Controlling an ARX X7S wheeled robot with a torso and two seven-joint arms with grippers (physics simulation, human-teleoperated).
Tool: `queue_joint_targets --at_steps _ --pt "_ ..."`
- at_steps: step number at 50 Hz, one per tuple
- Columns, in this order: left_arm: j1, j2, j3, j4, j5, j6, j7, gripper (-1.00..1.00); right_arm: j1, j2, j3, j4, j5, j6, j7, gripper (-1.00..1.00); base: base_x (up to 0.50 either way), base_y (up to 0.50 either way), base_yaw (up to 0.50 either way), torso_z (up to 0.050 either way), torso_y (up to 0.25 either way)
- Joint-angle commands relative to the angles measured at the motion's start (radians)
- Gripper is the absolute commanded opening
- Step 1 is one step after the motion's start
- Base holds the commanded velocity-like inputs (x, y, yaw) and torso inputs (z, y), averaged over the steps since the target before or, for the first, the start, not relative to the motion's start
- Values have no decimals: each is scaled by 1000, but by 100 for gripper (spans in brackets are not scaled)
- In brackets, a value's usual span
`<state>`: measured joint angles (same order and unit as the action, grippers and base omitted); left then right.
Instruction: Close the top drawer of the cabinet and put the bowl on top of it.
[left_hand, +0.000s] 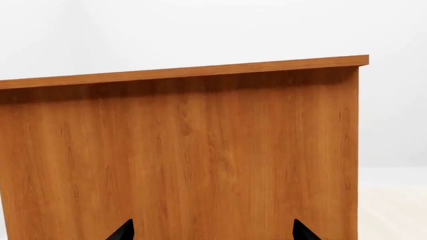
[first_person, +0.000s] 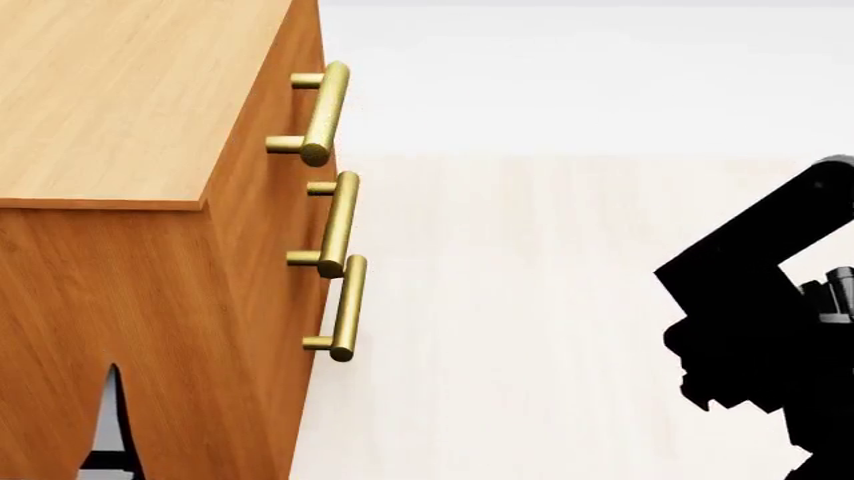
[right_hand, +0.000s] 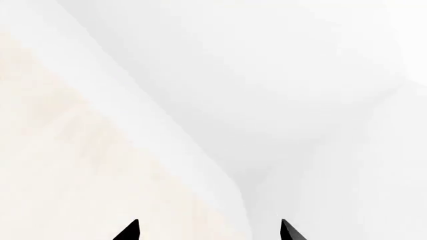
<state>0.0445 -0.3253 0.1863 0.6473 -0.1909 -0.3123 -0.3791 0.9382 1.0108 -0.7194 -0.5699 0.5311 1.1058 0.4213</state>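
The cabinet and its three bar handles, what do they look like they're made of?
The cabinet looks like orange-brown wood or wood-look laminate: grain streaks run down its side, and its top is lighter with a fine grain. It looks matte, without glare. The bar handles look like brass-coloured metal with a brushed satin sheen. Being a render, the true material stays open.

A pale cream floor (first_person: 561, 300) meets a plain white wall (first_person: 587, 70) behind it.

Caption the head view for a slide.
Cabinet seen from its side, three brass handles along its front, right arm beside it; no bowl visible.
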Motion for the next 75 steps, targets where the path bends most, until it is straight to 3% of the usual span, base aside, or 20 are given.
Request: queue_joint_targets --at_steps 1,7,13,18,29,37,49,75 --pt "0 -2 7 -3 -1 7 -1 100 -54 114 63 -127 87 102 37 100 0 0 0 0 0" --pt "-1 -2 9 -13 -5 16 1 100 -148 179 126 -174 160 83 88 100 0 0 0 0 0" --pt "-2 -5 11 -16 -5 20 2 100 -408 337 227 -176 292 -120 237 100 0 0 0 0 0" --pt "-1 -6 12 -21 -8 26 3 100 -536 451 231 -170 364 -257 326 100 0 0 0 0 0" --pt "0 -9 16 -20 -8 26 -2 100 -655 557 166 -146 401 -446 408 100 0 0 0 0 0" --pt "-1 -8 25 -24 -7 30 -3 100 -750 560 76 -79 366 -605 475 100 0 0 0 0 0" --pt "-5 -9 37 -28 -1 28 -7 100 -824 560 6 -27 315 -701 460 100 0 0 0 0 0" --pt "-10 -12 51 -50 4 36 -15 100 -807 394 -10 107 209 -655 334 100 0 0 0 0 0"
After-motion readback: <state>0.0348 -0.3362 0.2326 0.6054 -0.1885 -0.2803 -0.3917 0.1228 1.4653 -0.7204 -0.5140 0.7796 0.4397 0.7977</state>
